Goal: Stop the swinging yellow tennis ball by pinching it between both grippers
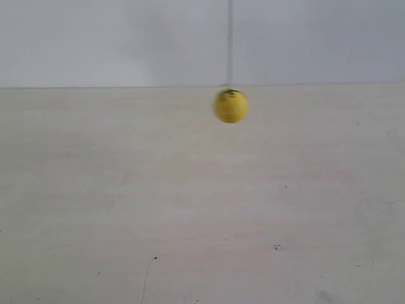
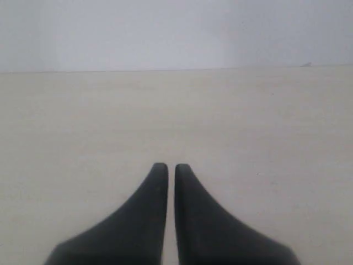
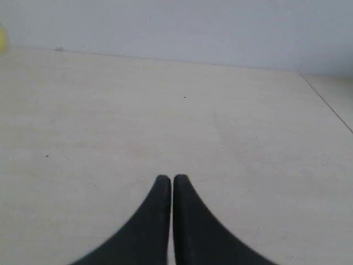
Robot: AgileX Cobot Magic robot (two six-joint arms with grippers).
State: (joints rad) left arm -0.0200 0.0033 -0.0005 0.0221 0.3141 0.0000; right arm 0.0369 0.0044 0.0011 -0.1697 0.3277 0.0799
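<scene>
The yellow tennis ball hangs blurred on its thin string above the pale table, a little right of the exterior view's middle. No arm shows in that view. A sliver of the ball shows at the edge of the right wrist view, far from my right gripper, which is shut with nothing between its black tapered tips. My left gripper is shut too, over bare table, and the ball is out of the left wrist view.
The pale wooden table runs back to a light grey wall. A seam or table edge crosses one corner of the right wrist view. Small dark specks mark the surface.
</scene>
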